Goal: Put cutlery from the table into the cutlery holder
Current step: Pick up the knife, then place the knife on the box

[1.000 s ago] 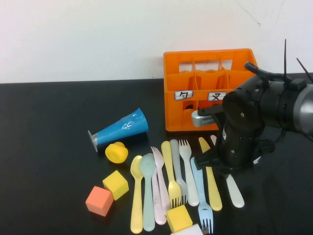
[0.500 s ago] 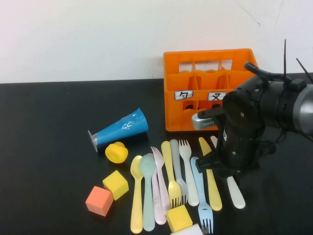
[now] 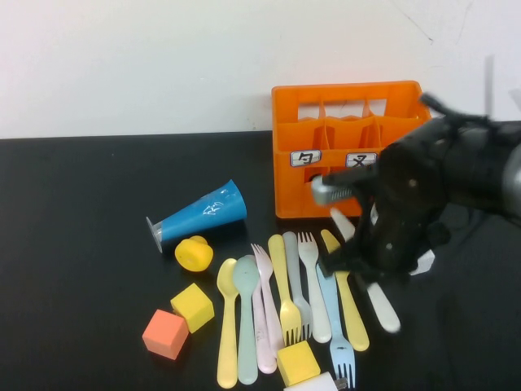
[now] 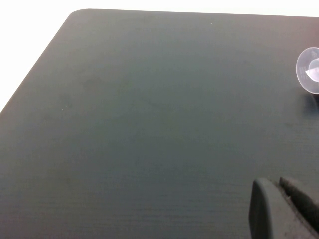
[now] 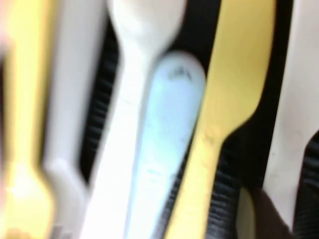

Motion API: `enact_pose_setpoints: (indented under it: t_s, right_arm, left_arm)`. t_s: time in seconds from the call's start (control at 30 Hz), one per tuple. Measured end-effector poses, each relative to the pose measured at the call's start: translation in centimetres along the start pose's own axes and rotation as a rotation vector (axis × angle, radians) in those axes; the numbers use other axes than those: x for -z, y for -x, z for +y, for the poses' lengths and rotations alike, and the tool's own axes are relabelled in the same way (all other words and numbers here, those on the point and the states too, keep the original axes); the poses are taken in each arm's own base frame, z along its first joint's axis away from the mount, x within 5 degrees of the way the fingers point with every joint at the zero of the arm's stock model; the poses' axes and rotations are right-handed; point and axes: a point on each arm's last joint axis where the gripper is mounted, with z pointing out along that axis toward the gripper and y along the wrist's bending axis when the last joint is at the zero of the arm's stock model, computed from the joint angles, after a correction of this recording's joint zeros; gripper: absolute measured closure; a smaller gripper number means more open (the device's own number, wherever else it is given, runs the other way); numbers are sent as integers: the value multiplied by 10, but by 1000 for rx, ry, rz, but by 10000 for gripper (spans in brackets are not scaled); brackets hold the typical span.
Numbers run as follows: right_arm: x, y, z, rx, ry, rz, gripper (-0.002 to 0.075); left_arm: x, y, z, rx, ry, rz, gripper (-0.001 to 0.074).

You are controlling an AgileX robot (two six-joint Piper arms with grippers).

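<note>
Spanning the scene, table [image 3: 73,244]: glossy black, bare under the left wrist camera.
Cutlery holder [image 3: 350,155]: orange crate at the back, right of centre, white labels on its front.
Right gripper [image 3: 358,265]: low over the right end of the cutlery row, in front of the crate; whether its fingers are open cannot be told.
Cutlery [image 3: 289,301]: pastel forks, spoons and knives side by side on the table; light blue fork [image 5: 167,144] lies between a white utensil and yellow knife [image 5: 219,124].
Left gripper [image 4: 286,211]: only a dark tip shows above the tabletop, closed.
</note>
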Motion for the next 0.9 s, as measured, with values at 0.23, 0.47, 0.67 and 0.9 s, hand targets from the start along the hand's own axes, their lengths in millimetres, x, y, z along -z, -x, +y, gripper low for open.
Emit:
enact_pose_setpoints:
  t_s: [0.23,0.47,0.67,0.9]
  right_arm:
    - [45,-25,-8,-100,120,-319,589]
    - [60,-71,-20,-138,286,-691,589]
    - [56,-91,-25,-109,382,-1024,589]
    - [66,-80,-42,-80,198,-1388,589]
  left_arm:
    - [0,0,0,2,0,0,736]
    - [0,0,0,2,0,0,736]
    - [0,0,0,2,0,0,736]
    - [0,0,0,2,0,0,736]
